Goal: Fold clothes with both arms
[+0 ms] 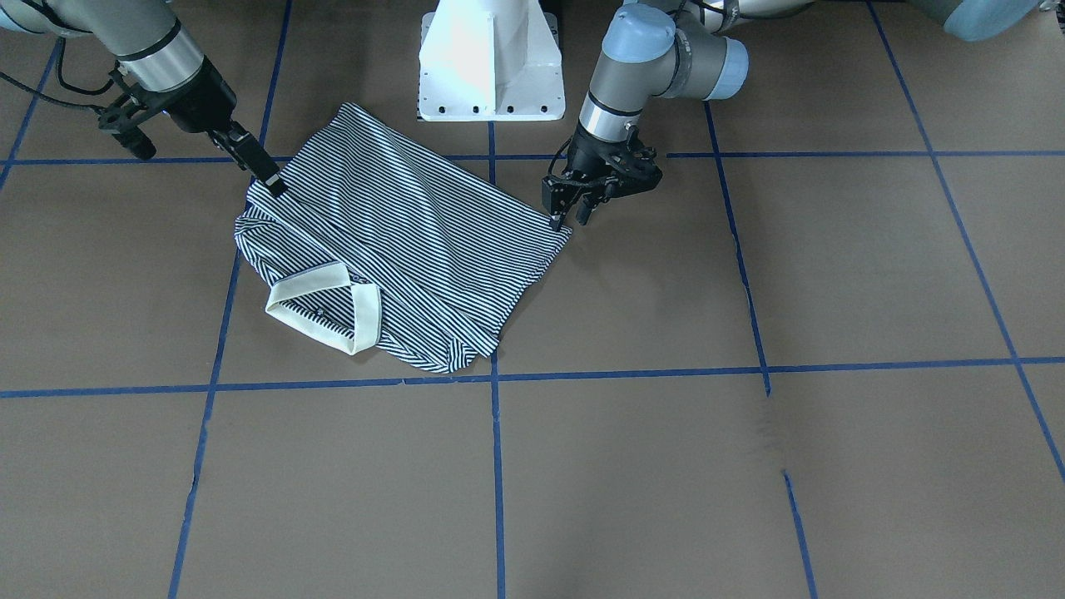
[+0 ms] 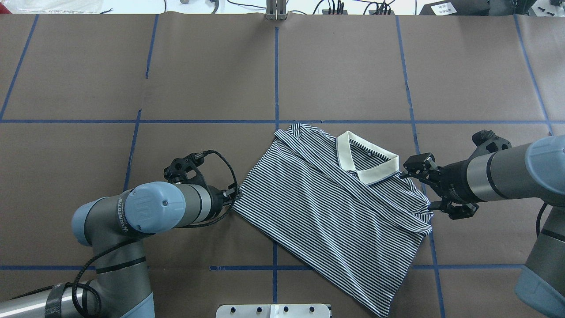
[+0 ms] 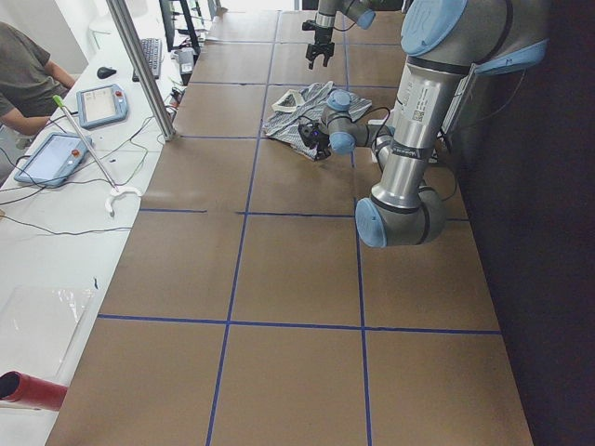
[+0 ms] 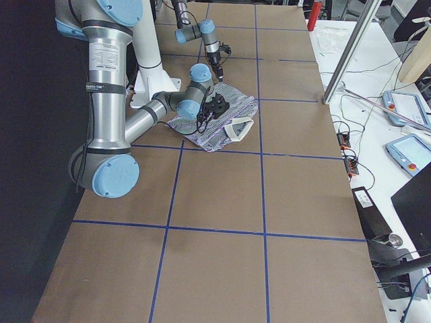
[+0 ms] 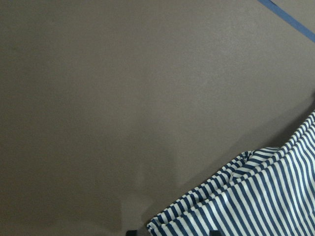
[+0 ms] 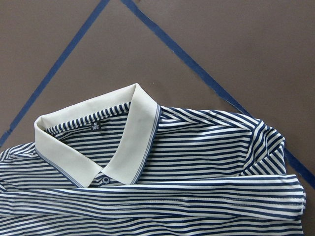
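Note:
The navy-and-white striped polo shirt [image 1: 399, 241] lies flat and slanted on the brown table, partly folded, cream collar [image 1: 329, 312] toward the far side. It also shows overhead [image 2: 335, 207] and in both wrist views [image 5: 266, 196] [image 6: 197, 187]. My left gripper [image 1: 570, 218] [image 2: 236, 196] is low at the shirt's side corner, open, with the fabric edge between its tips. My right gripper [image 1: 270, 181] [image 2: 426, 192] is at the shoulder edge beside the collar [image 2: 366, 163] and looks open. Its fingers do not show in its wrist view.
The white pedestal base [image 1: 491, 66] stands just behind the shirt's hem. Blue tape lines [image 2: 276, 121] grid the table. In the exterior left view a desk with tablets [image 3: 56, 153], a seated person [image 3: 28, 74] and a metal pole [image 3: 139, 65] lie beyond the table's edge.

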`<state>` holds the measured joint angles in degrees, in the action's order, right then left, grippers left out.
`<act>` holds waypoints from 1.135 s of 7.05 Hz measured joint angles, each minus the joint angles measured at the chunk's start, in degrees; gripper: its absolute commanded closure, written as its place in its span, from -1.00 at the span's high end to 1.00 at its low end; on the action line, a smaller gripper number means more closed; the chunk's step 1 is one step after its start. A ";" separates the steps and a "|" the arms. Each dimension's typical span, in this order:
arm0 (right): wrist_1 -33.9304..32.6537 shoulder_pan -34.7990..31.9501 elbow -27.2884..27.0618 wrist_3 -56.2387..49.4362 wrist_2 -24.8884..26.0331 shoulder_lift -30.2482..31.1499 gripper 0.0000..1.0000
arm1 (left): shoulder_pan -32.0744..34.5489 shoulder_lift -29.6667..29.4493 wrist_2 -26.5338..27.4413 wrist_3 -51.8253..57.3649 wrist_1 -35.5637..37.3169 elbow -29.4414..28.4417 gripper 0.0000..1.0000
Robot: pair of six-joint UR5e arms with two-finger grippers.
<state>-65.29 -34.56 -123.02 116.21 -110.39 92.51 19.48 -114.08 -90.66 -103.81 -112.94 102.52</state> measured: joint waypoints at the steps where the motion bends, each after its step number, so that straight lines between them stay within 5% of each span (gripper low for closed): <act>1: -0.01 -0.16 0.56 -0.01 0.06 -0.01 1.00 | -0.02 -0.07 0.75 0.64 0.06 -0.07 0.14; 8: -0.01 -0.26 1.59 -0.02 0.09 0.01 1.00 | -0.73 -0.95 1.27 1.24 0.09 -2.17 0.04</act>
<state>-65.30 -34.82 -121.42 116.19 -110.30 92.52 18.75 -115.03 -89.39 -102.57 -112.85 100.35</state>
